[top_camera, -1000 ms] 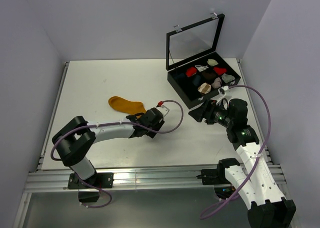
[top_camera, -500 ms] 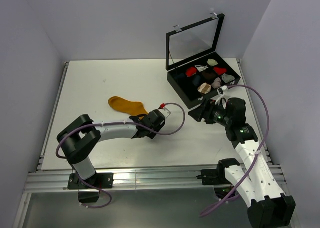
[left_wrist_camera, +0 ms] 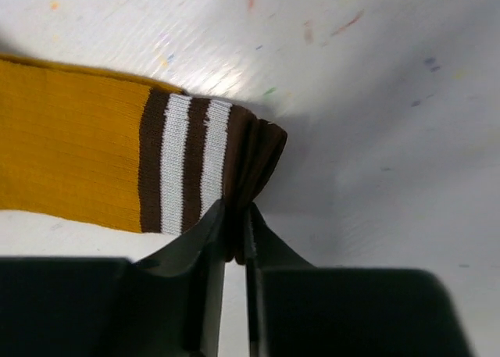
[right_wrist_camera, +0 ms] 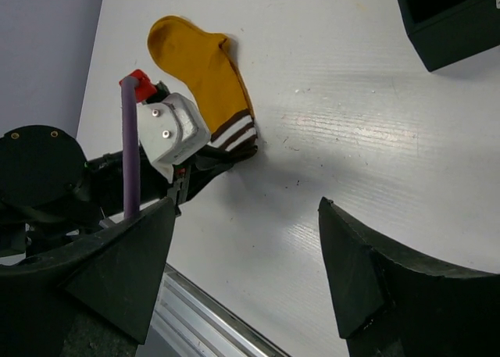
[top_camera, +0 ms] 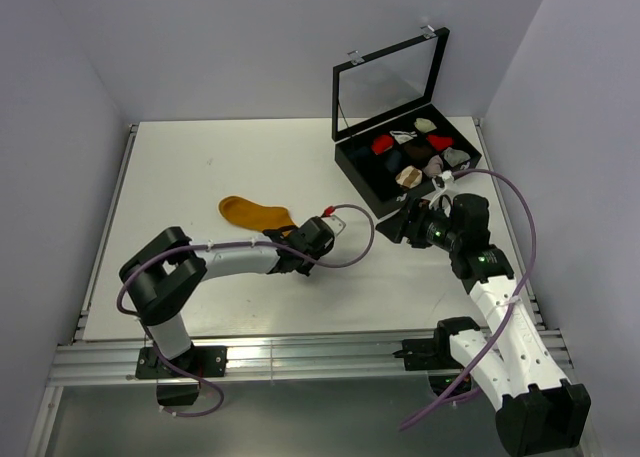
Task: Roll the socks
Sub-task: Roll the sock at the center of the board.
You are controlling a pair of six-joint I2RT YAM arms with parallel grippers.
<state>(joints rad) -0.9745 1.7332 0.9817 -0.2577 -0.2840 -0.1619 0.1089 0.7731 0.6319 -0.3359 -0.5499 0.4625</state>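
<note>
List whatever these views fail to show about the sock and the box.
- Left wrist view: the mustard-orange fabric sock runs off the left edge, toe unseen.
- Top view: its striped cuff hides under the left gripper.
- Top view: the small coloured bundles in the black open-lidded box are too small to identify.
- Right wrist view: that box is cropped at the top-right corner.
- No second sock appears anywhere.

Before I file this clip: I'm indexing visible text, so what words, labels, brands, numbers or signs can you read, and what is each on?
No readable text in any view.
mustard sock: white stripes on the dark cuff, no lettering.
black box: no label visible.
left hand and right hand: no markings visible.
table: coloured flecks only, not writing.
</note>
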